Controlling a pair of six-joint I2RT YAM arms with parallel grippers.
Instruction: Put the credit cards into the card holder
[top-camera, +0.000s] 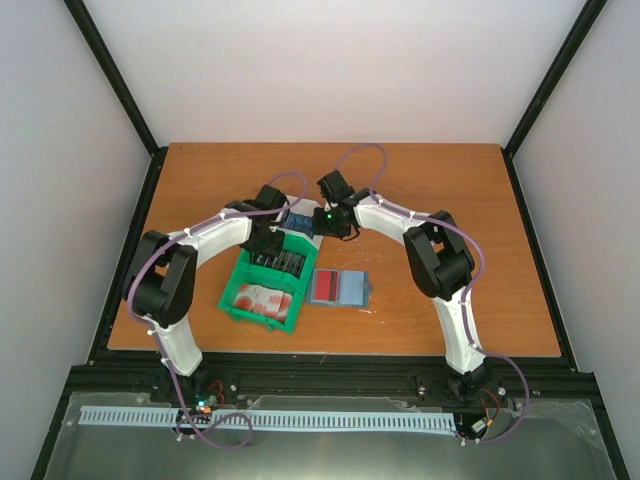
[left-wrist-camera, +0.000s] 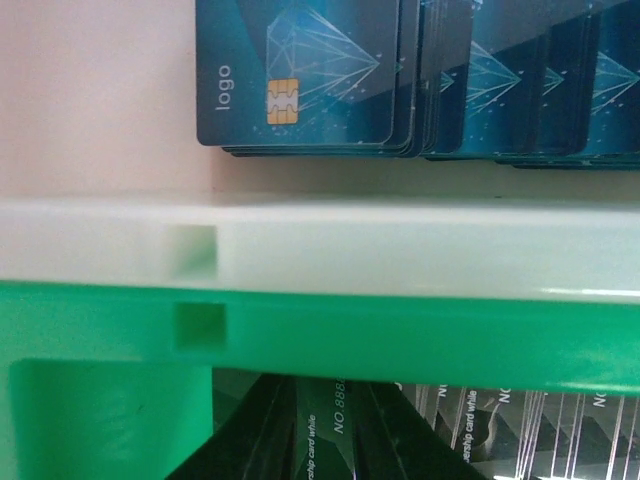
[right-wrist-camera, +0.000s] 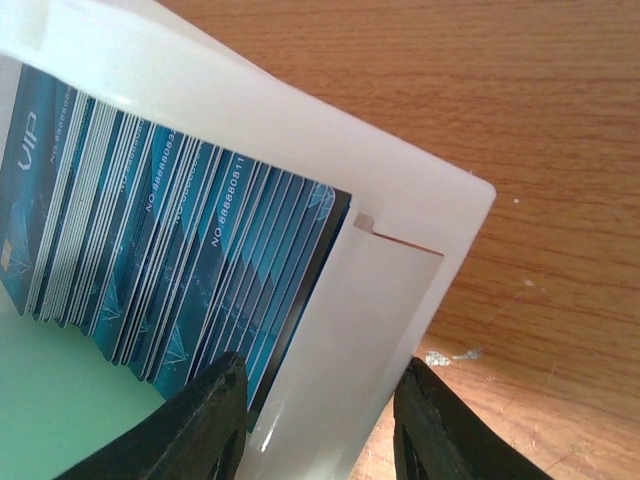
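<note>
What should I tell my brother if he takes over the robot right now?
Left gripper: over the dark cards in the green bin; open or shut unclear.
Right gripper: fingers on either side of the white bin end wall; grip unclear.
Cards: blue cards in the white bin; dark cards and red cards in the green bin.
Card holder: open on the table, right of the green bin.
Done: one red card lies on its left half.
Left: the binned cards.
</note>
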